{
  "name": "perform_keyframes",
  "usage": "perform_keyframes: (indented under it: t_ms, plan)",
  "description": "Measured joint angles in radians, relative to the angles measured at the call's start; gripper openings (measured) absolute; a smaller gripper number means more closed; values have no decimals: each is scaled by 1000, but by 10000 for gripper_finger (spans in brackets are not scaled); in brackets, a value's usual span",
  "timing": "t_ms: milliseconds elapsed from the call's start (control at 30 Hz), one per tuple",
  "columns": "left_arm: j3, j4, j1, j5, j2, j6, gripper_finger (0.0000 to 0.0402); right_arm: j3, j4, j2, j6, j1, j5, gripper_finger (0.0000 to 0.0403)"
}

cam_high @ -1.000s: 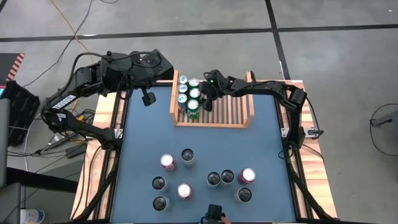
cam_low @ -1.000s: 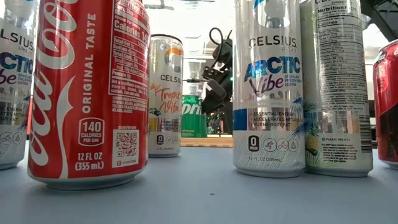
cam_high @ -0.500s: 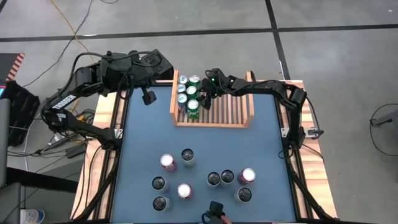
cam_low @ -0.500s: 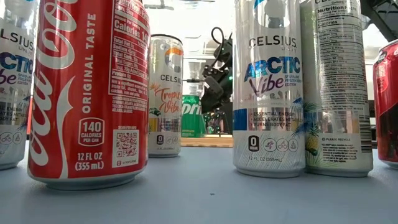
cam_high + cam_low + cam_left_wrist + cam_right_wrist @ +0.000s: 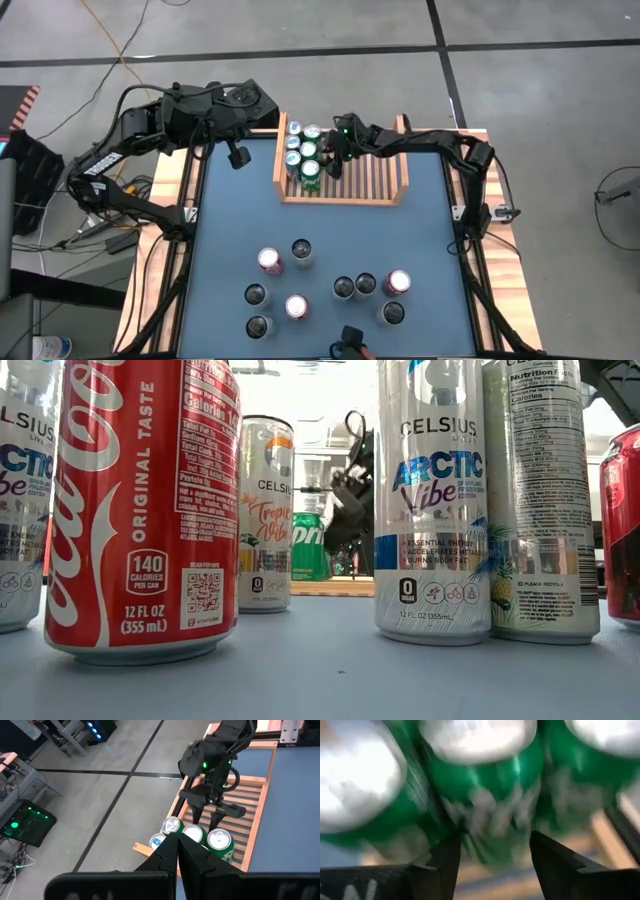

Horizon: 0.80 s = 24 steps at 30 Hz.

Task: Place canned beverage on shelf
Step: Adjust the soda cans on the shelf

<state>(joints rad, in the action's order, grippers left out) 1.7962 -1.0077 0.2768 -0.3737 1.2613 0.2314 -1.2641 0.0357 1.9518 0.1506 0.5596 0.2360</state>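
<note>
The right hand [image 5: 333, 152] is right by the green Sprite cans [image 5: 309, 160] on the shelf [image 5: 390, 190], fingers apart and empty. The left hand [image 5: 238, 158], shut, waits beside the shelf.

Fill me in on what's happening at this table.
The robot is stocking cans onto the wooden shelf at the far side of the table. The right gripper is over the shelf, open, right beside the green cans lined up at its left end, holding nothing. The left gripper waits shut off the shelf's left side. About nine more cans stand at the near end of the table.
</note>
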Motion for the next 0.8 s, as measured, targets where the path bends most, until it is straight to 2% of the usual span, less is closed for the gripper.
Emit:
perform_keyframes:
  t_ms: [133,500,800]
  plan:
    - [0,0,0,0,0,-7,0,7,46,5,12,7,-6,240]
    - [0,0,0,-2,0,-8,0,64,-40,3,130,-7,-1,241]
    - [0,1,0,-10,6,-8,0,63,-86,18,120,-4,53,241]
